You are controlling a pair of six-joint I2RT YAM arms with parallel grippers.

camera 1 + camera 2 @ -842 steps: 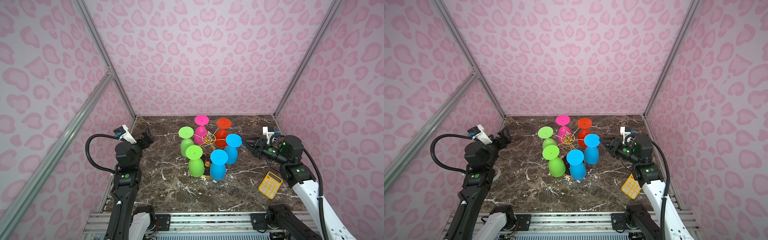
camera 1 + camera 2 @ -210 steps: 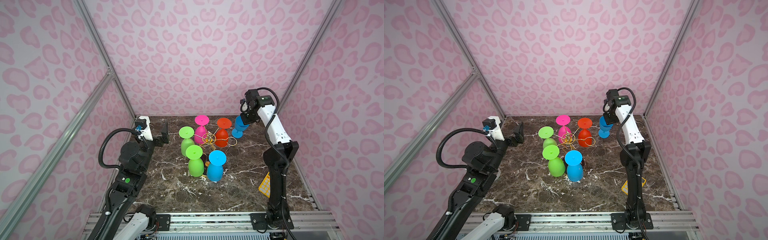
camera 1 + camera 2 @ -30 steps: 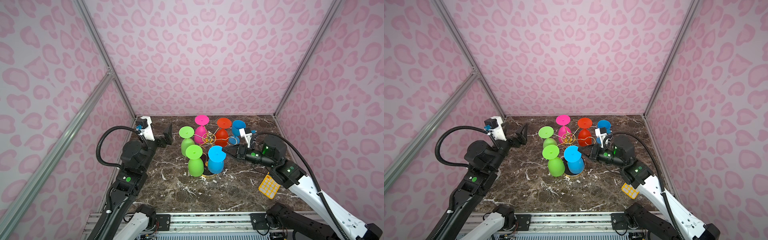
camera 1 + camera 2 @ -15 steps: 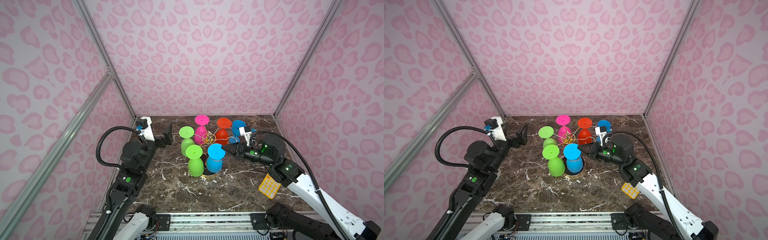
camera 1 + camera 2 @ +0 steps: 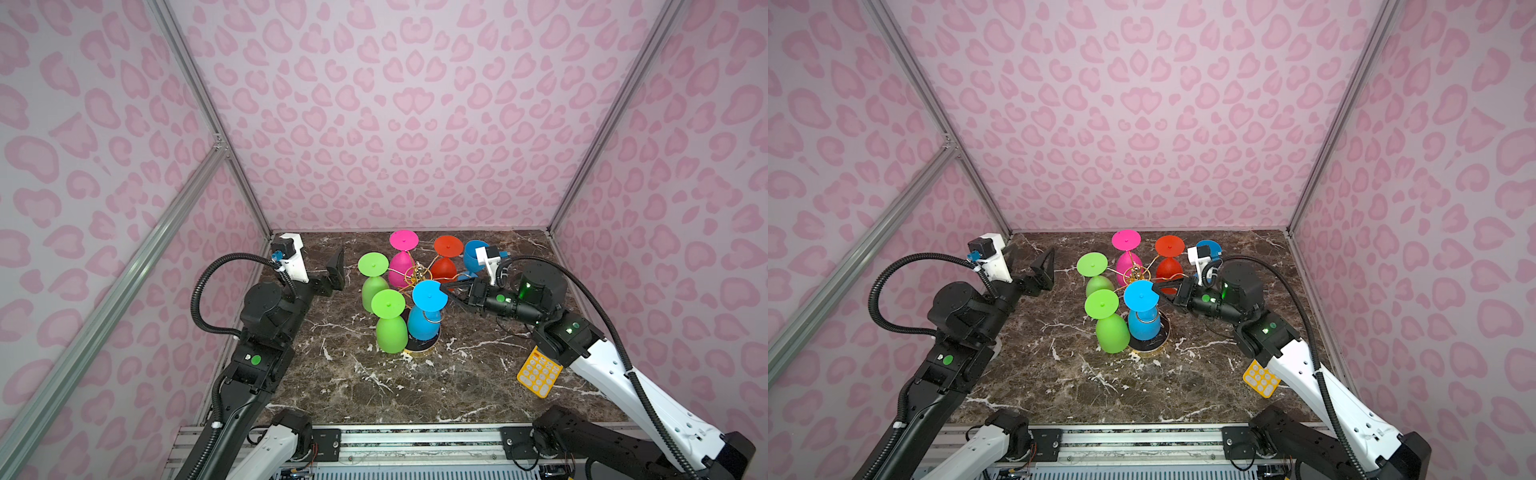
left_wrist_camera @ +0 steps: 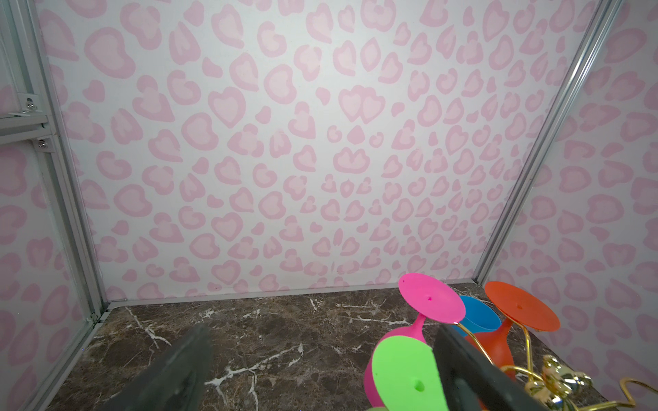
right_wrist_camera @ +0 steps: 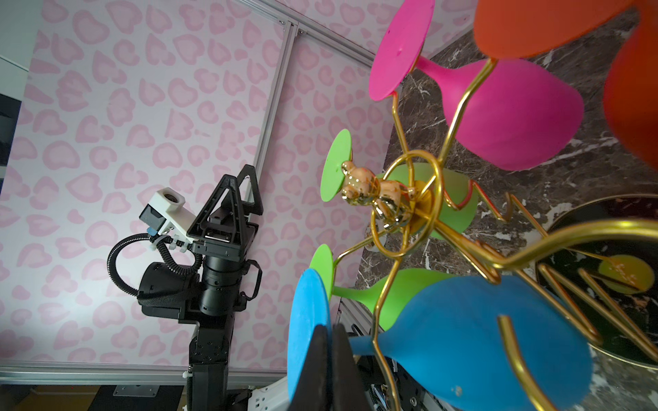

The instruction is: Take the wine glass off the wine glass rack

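Note:
The wine glass rack (image 5: 417, 274) (image 5: 1136, 274) is a gold wire stand on a black round base (image 5: 1152, 349). A blue wine glass (image 5: 422, 324) (image 5: 1144, 324) hangs upside down from its front arm, tilted. My right gripper (image 5: 444, 291) (image 5: 1156, 291) (image 7: 325, 331) is shut on the rim of the glass's round foot (image 7: 308, 331); the stem sits in the gold wire loop. My left gripper (image 5: 1029, 261) (image 6: 320, 373) hovers open to the left of the rack with nothing between its fingers.
Two green glasses (image 5: 390, 328) (image 5: 374, 286), a pink one (image 5: 401, 266) and a red one (image 5: 444, 266) hang on the rack. A second blue glass (image 5: 473, 255) stands upright at the back right. A yellow calculator (image 5: 539, 372) lies under my right arm.
My right gripper, shut on the blue glass's foot, has risen slightly and shifted toward the rack, carrying the foot with it. The left arm has risen and moved sideways.

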